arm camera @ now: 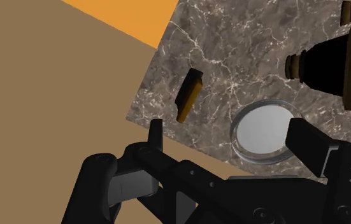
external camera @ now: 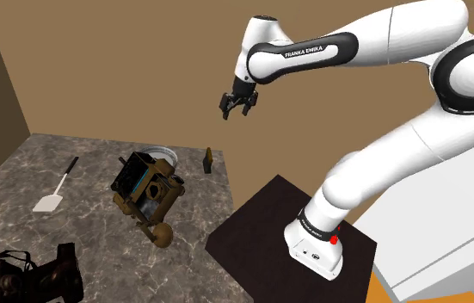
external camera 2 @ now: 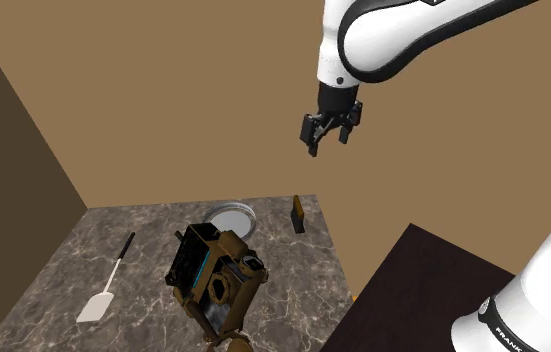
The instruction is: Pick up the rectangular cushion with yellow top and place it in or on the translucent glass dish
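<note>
The cushion [external camera: 208,160] is a small dark rectangular slab with a yellow face, standing on edge on the marble top near the back wall [external camera 2: 298,213] [arm camera: 190,95]. Close beside it lies the round translucent dish [external camera: 164,153] [external camera 2: 233,217] [arm camera: 263,130], with nothing in it and partly hidden by a brown camera in the shoulder view. My gripper [external camera: 238,108] [external camera 2: 329,135] [arm camera: 231,137] hangs high above the cushion and dish. It is open, with nothing between its fingers.
A brown vintage camera [external camera: 144,189] [external camera 2: 213,275] stands just in front of the dish. A white spatula [external camera: 54,189] [external camera 2: 103,290] lies toward the shoulder view's left. A dark reddish bag [external camera: 20,275] sits at the near corner. Walls close the back and left.
</note>
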Motion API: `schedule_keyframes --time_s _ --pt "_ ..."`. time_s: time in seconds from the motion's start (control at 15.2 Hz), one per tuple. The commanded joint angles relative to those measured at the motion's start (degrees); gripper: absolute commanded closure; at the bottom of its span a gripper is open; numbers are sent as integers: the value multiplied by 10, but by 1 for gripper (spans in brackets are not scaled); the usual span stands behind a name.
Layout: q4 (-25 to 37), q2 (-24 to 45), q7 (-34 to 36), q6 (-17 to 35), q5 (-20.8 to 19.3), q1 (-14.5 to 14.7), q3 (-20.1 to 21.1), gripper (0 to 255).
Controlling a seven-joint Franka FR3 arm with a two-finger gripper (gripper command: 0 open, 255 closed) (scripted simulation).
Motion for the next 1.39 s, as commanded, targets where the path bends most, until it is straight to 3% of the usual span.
schedule_keyframes --time_s 0.0,0.66,1.32 --pt "0 42 26 38 -9 -8 5 0" --pt "64 262 171 169 -80 -34 9 0" --pt "183 468 284 234 -130 -24 -30 0"
